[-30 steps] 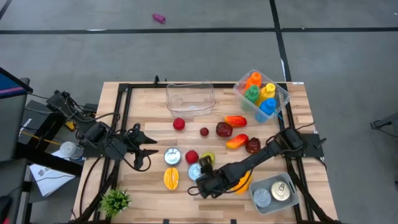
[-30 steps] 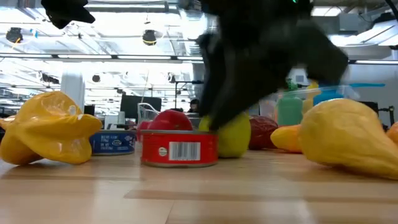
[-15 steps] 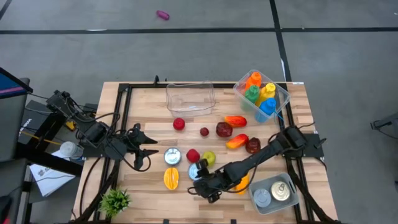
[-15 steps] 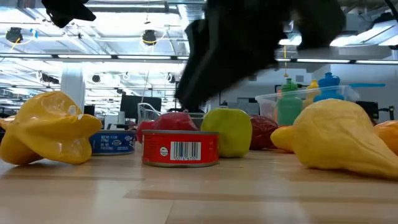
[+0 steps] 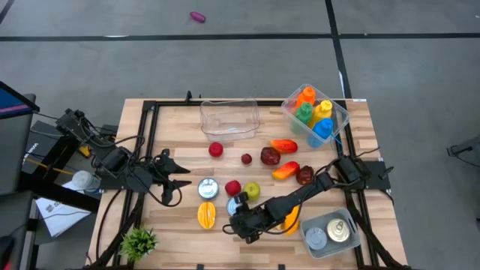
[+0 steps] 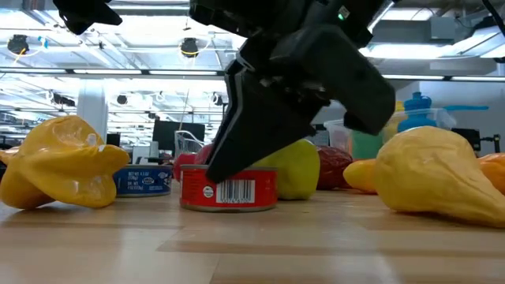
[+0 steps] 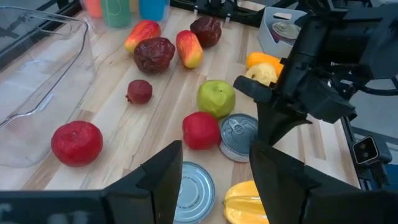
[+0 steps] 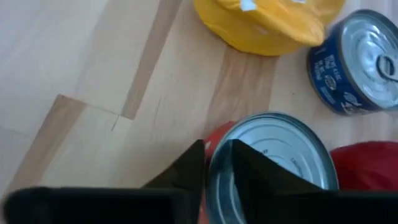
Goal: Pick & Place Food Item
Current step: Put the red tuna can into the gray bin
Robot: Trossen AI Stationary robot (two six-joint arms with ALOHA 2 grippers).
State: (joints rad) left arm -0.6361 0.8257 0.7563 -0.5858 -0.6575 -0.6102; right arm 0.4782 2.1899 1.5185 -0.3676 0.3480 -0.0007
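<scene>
My right gripper is down on the red can. The fingers are narrow, with the can's rim in the slit between them: one finger runs down outside the wall, the other sits over the silver lid. I read that as a pinch on the rim. The can's base is flat on the wood, so nothing is lifted yet.

Just beyond my fingertips and to one side is a red fruit, close against the can. A little further out are the blue can and the yellow starfruit. The green apple sits right behind the red can.

Well away from my fingers, a bin already holds two cans, and a clear tray at the far edge is empty. Which one is the drop spot I cannot tell.

So the grasp looks about made; lift, carry and release are all left. My left gripper waits over its own side of the table, fingers partly open, holding nothing.
</scene>
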